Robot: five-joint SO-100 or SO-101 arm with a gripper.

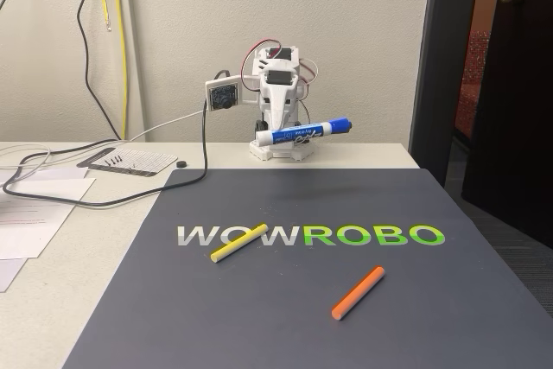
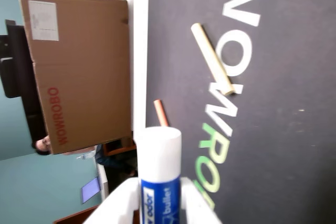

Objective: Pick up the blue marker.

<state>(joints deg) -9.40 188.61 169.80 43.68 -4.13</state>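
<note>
Fingers (image 2: 118, 203) of white plastic are closing on the short, thick blue marker (image 1: 302, 133) from both sides, and the wrist view is showing the two white jaws flanking its white barrel and blue label (image 2: 160, 195) at the bottom edge of that picture. In the fixed view the white printed arm's gripper (image 1: 278, 131) is holding the marker well above the table, lying nearly level and tilting slightly, its blue cap pointing to the right of that view and its other end sitting at the gripper. Under it the dark grey mat (image 1: 449, 300) with the white and green lettering is stretching toward the camera, and its far edge is running just in front of the arm's base. The thin yellow stick (image 1: 238, 243) is lying slantwise across the white letters, and the thin orange stick (image 1: 358, 292) is lying slantwise below the green letters, well apart from the yellow one; both are resting flat on the mat, far below the marker. Wide bare mat is lying open around the two sticks and along the right edge. Left of the mat, on the pale tabletop (image 1: 130, 196), loose white papers (image 1: 39, 213) and black cables (image 1: 104, 187) are crowding the edge. In the wrist view a brown cardboard box (image 2: 79, 72) with red lettering is standing beyond the mat's edge.
</note>
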